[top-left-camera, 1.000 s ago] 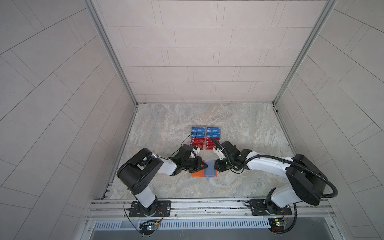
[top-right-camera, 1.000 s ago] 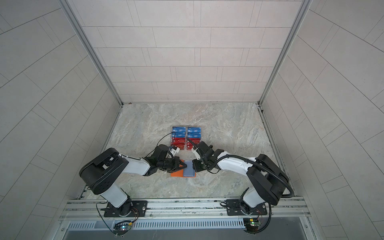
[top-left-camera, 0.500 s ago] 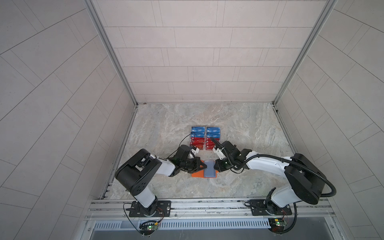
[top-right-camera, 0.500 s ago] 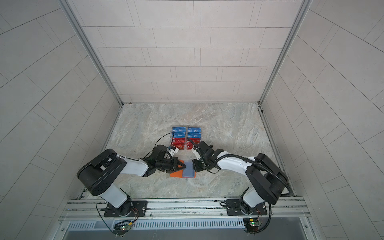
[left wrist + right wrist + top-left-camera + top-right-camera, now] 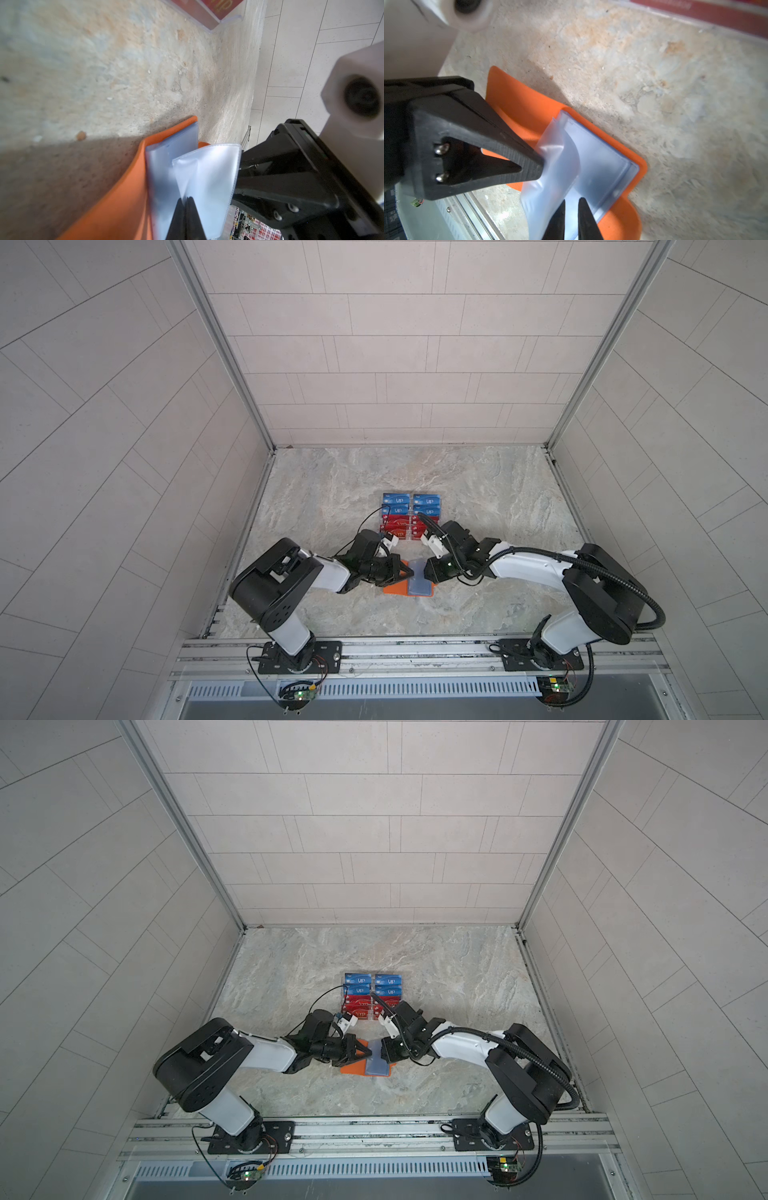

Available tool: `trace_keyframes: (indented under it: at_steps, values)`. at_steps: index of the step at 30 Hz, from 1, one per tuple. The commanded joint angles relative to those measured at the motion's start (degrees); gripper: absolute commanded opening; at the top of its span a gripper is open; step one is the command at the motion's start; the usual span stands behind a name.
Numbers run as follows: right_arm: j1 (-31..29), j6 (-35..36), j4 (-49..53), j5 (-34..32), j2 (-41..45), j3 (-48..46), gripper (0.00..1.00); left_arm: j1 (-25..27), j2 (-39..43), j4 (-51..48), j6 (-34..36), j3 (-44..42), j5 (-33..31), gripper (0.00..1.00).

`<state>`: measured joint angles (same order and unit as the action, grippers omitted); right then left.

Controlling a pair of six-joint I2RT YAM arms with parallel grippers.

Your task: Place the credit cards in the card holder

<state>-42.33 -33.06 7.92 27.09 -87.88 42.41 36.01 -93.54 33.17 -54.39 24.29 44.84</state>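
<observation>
The orange card holder lies open on the table near the front. Its clear sleeves face up. My left gripper is shut on the edge of one clear sleeve and holds it lifted off the stack. My right gripper is down at the sleeves from the opposite side, its jaws a narrow gap apart with clear sleeve seen between them. The credit cards, blue and red, stand in racks behind the holder. No card shows in either gripper.
The clear acrylic racks with the cards stand just behind both grippers, close to the wrists. A rack corner with a red card shows in the left wrist view. Tiled walls enclose the marbled table on three sides.
Both grippers stay at the card holder. The left arm has shifted only slightly, and the right jaws have narrowed a little.
</observation>
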Motion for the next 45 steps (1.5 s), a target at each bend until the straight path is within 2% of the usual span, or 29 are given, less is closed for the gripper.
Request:
trace_keyframes:
  at_steps: [1, 3, 9, 13, 17, 20, 24, 28, 33, 35, 39, 45]
  values:
    - [0.0, -1.3, -2.4, 1.6, -0.8, -0.6, 0.16, -0.2, 1.2, 1.0, 1.0, -0.6, 0.7, 0.03]
    - [0.0, -1.8, -3.2, 2.1, -1.0, -0.8, 0.16, -0.2, 1.1, 1.0, 1.0, -0.6, 0.8, 0.06]
    - [0.0, -3.8, -6.6, 4.0, -2.4, -1.6, 0.16, -0.3, 2.3, -0.3, 1.1, -0.5, 0.7, 0.33]
    - [0.0, -4.1, -7.0, 4.3, -1.8, -1.6, 0.16, -0.4, 4.8, -3.3, 1.9, -0.1, 0.3, 0.41]
    - [-0.3, -4.1, -7.3, 5.0, -1.8, -1.4, 0.16, -0.9, 7.7, -10.1, 4.0, 0.9, -0.6, 0.49]
    - [-0.6, -4.0, -7.7, 5.8, -2.4, -0.9, 0.16, -1.3, 11.1, -20.0, 8.0, 2.9, -2.9, 0.55]
    - [-1.2, -4.0, -8.7, 7.0, -4.1, 0.3, 0.16, -1.4, 16.8, -36.8, 15.0, 6.8, -10.5, 0.54]
    - [-2.2, -3.6, -9.6, 6.8, -5.5, 1.6, 0.15, -2.2, 24.2, -43.1, 14.9, 7.0, -14.7, 0.51]
    - [-2.4, -2.8, -8.5, 7.6, -8.9, 4.8, 0.13, -2.2, 31.7, -56.8, 14.5, 10.7, -24.0, 0.45]
    - [-2.5, -2.7, -8.6, 7.6, -9.9, 5.6, 0.13, -2.2, 33.9, -58.0, 12.7, 10.7, -24.4, 0.42]
    - [-2.5, -3.0, -7.8, 7.3, -12.5, 7.3, 0.13, -1.7, 37.1, -54.2, 8.8, 9.2, -24.0, 0.38]
    - [-2.5, -3.5, -7.5, 7.4, -14.3, 8.4, 0.11, 1.1, 30.1, -47.0, 8.2, 10.3, -22.5, 0.31]
